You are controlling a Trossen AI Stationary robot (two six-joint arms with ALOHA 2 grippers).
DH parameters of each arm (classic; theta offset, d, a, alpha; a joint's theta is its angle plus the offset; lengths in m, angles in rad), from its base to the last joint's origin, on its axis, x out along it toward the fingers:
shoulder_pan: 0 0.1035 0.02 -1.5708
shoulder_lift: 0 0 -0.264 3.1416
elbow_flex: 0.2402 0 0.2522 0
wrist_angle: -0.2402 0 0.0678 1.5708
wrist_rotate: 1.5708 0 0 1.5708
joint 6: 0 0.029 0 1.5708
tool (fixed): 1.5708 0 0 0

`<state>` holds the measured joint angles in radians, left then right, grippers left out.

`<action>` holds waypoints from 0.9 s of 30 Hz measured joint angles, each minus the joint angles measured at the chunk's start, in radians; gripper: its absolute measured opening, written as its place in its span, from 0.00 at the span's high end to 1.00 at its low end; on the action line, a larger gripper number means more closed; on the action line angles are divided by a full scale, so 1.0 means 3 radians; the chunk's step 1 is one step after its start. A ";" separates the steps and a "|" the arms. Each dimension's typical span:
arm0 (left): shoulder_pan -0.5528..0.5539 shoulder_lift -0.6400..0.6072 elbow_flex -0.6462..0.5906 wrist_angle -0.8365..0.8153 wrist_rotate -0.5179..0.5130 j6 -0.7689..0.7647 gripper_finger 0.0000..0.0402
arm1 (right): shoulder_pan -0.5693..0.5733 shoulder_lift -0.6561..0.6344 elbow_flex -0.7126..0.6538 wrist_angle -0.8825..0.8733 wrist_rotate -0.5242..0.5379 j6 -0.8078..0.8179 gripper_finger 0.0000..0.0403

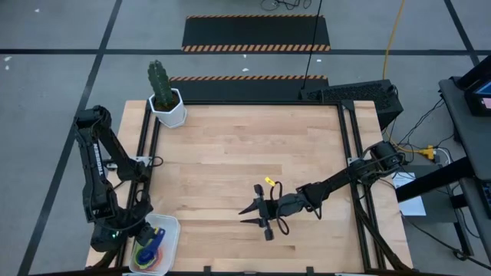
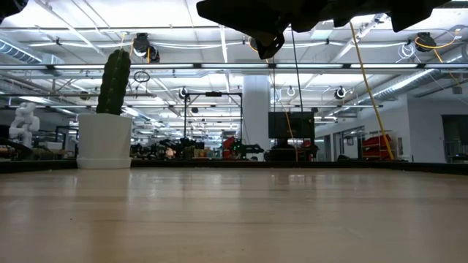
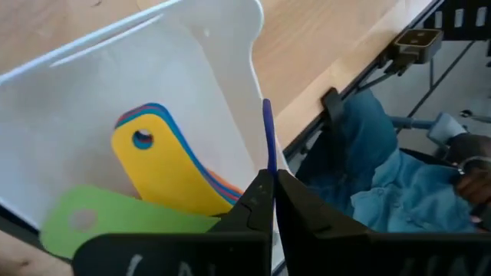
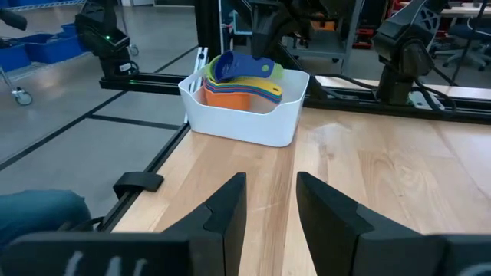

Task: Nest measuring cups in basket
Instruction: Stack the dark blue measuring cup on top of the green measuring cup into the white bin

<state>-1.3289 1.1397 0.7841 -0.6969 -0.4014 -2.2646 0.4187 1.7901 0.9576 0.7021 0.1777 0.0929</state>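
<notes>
Stacked plastic measuring cups (image 1: 150, 249), dark blue uppermost, seen nested in small white rectangular basket (image 1: 170, 228), lower left of high view. Left gripper (image 3: 271, 201), fingers pressed together, positioned directly over basket. Right gripper (image 1: 251, 211), fingers spread, empty, at table centre, well apart; basket lies straight ahead of it.

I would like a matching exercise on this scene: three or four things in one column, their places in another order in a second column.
Things:
1. basket
2. cactus pot
3. right gripper
4. left gripper

Places:
A. far left corner of the table
B. over the table's middle, open
C. near left corner, holding stacked measuring cups
D. at the basket

Pairs: 1-C, 2-A, 3-B, 4-D
</notes>
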 joint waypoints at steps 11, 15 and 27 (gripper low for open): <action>0.0073 -0.0004 0.0032 0.0042 0.0013 -0.0027 0.99 | -0.0001 0.0000 0.0000 -0.0001 -0.0085 -0.0001 0.73; 0.0104 -0.0005 0.0032 0.0047 0.0056 -0.0050 0.99 | 0.0000 0.0000 -0.0001 -0.0005 -0.0088 -0.0001 0.73; 0.0123 -0.0006 0.0033 -0.0003 0.0493 -0.0050 0.96 | 0.0000 0.0000 0.0000 -0.0013 -0.0088 -0.0001 0.73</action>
<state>-1.2920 1.1378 0.7940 -0.6976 -0.2534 -2.2795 0.4187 1.7901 0.9576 0.6983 0.1513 0.0925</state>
